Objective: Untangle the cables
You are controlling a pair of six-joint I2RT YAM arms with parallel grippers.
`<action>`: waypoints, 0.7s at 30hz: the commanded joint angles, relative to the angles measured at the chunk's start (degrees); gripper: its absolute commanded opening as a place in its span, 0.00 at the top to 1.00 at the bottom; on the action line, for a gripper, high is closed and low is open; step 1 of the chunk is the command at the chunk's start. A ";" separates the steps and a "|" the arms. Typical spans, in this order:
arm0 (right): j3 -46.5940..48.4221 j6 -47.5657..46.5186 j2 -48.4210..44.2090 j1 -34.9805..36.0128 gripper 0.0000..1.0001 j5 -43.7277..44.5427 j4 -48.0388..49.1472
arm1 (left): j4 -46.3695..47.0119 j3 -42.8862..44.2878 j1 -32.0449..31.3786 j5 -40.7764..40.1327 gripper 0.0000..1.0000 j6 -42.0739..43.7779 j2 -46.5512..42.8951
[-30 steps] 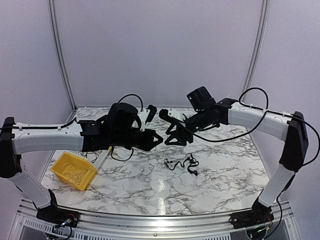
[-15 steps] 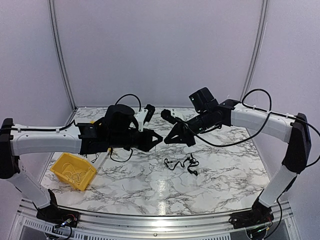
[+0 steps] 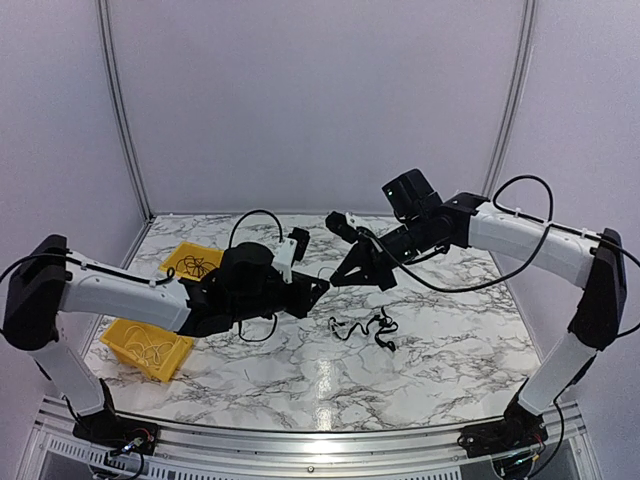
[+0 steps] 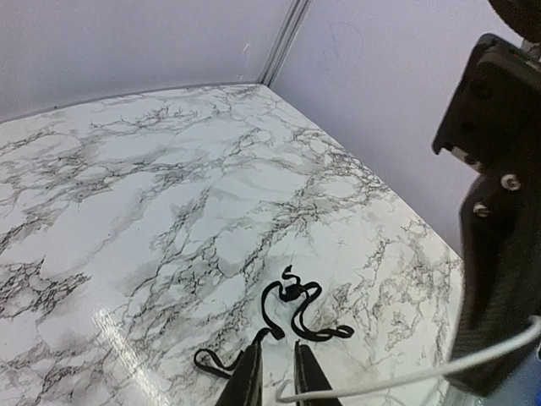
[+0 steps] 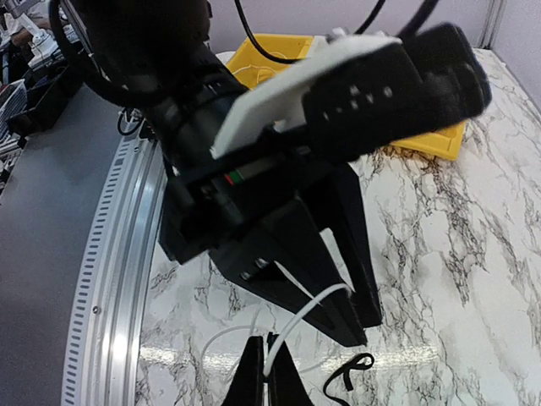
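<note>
Cables (image 3: 362, 328) on table (image 3: 455, 350), well apart from edges

Your tabletop (image 3: 270, 385): glossy, marble-look, glare showing. Yellow bins (image 3: 172, 362): smooth plastic. Black cables (image 3: 362, 327): matt, rubbery-looking. White cable (image 5: 304, 306): smooth sheath. Front rail (image 3: 300, 437): ribbed bare metal.

Blk cables (image 4: 292, 292) on marble tabletop (image 4: 152, 186)

Thin black cables (image 3: 362, 328) lie loosely tangled near the table's (image 3: 440, 350) middle. A white cable (image 5: 292, 315) is pinched in the right gripper (image 5: 264, 355).
</note>
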 commanded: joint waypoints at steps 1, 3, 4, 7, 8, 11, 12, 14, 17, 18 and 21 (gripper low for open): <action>6.56 -0.44 -1.34 -0.30 1.00 -4.21 -6.37 | 14.69 1.07 -0.27 -4.14 0.85 2.51 6.96; 9.08 -0.83 -1.77 -0.24 1.00 -5.37 -8.76 | 17.61 1.77 -0.27 -4.81 0.84 2.40 9.93; 10.03 -0.84 -2.13 -0.30 1.00 -5.68 -9.55 | 19.38 1.76 -0.27 -4.92 0.84 2.12 11.22; 12.55 -0.86 -3.28 -0.30 1.00 -6.09 -10.81 | 23.64 1.77 -0.27 -5.19 0.84 0.86 14.62; 13.18 -0.85 -3.60 -0.28 1.00 -5.96 -10.96 | 24.54 1.87 -0.27 -5.27 0.84 0.52 15.62; 15.22 -0.93 -4.29 -0.26 1.00 -5.56 -11.87 | 26.50 1.71 -0.27 -6.59 0.84 -0.97 17.82; 16.03 -1.08 -4.53 -0.30 1.00 -5.14 -12.27 | 27.18 1.46 -0.27 -6.82 0.84 -1.22 18.39; 18.19 -1.53 -5.14 -0.29 1.00 -3.97 -13.45 | 27.90 0.85 -0.19 -7.31 0.85 -1.38 19.53; 23.10 -2.10 -5.58 -0.34 1.00 -2.67 -15.48 | 28.81 -0.01 -0.10 -7.79 0.85 -1.92 21.38; 25.91 -2.29 -5.66 -0.46 1.00 -2.45 -16.23 | 29.07 -0.25 -0.02 -7.91 0.85 -2.21 21.87; 33.05 -2.36 -5.67 -0.56 1.00 -1.00 -18.02 | 30.18 -1.00 0.07 -8.34 0.85 -2.94 23.51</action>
